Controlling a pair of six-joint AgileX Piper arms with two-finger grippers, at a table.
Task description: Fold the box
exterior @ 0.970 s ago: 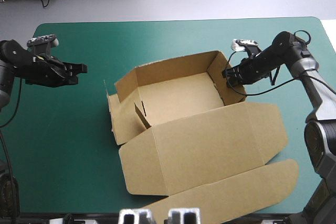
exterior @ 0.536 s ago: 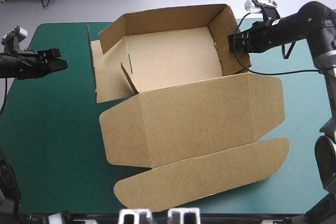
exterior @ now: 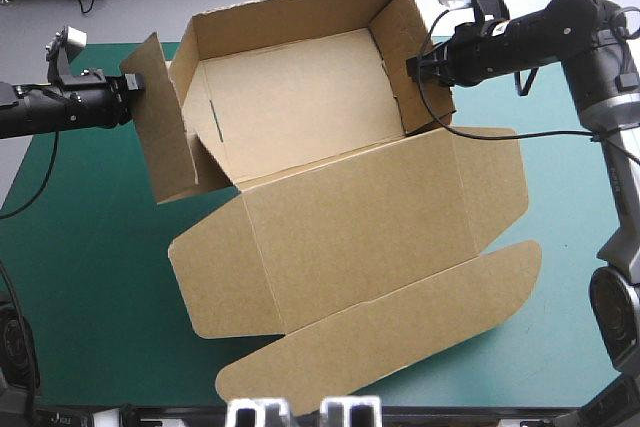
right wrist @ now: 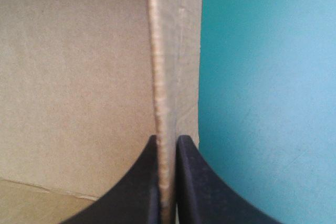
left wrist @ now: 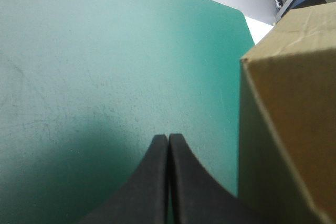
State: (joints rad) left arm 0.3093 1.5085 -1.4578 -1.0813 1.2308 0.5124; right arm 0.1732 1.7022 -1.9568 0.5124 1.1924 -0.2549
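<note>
The brown box (exterior: 340, 237) is an open tray with raised walls. Its wide lid lies flat toward the table's front edge, and the tray end is lifted off the cover. My right gripper (exterior: 415, 67) is shut on the tray's right wall; in the right wrist view the wall's edge (right wrist: 160, 77) runs straight up from between the black fingers (right wrist: 184, 182). My left gripper (exterior: 137, 87) is shut and holds nothing, its tip right at the loose left flap (exterior: 165, 137). In the left wrist view that flap (left wrist: 289, 129) stands just beside the gripper (left wrist: 168, 139).
The teal-green cover (exterior: 90, 277) shows bare at the front left and to the right of the lid (exterior: 570, 247). The lid's curved tuck flap (exterior: 380, 347) reaches close to the table's front edge.
The right gripper has carried the box higher and a little to the left. The left gripper has moved in toward the box, and the left flap now stands against its tip.
</note>
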